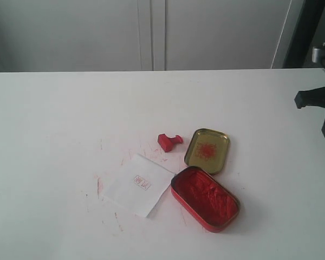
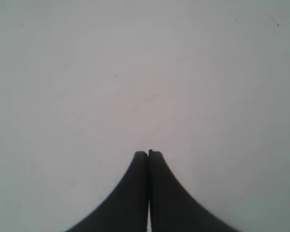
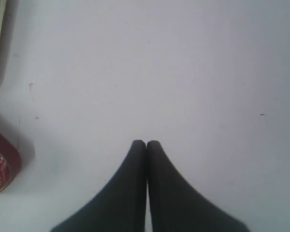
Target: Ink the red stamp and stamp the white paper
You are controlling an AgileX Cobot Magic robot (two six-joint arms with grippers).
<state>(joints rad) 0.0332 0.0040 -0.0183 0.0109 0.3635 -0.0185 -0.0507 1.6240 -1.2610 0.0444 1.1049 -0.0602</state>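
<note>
White table, pale grey wall panels behind. Red stamp lies tipped on its side on the bare tabletop, near the middle, just beyond the far corner of the white paper and just left of the gold lid, with a narrow gap to each. Paper lies flat, turned at an angle, with a small red square imprint near its centre. Open ink tin, full of red paste, sits just beside the paper's right corner; cannot tell if they touch. Lid rests inside-up with a red smear in it, close against the tin's far end. Faint red smudges mark the table around the paper. Left gripper: fingers pressed together, nothing between them, only blank table beneath. Right gripper: likewise clenched and empty, over bare table, with the tin's rim and the lid's edge at the margin of its wrist view. Both grippers well apart from the stamp.
</note>
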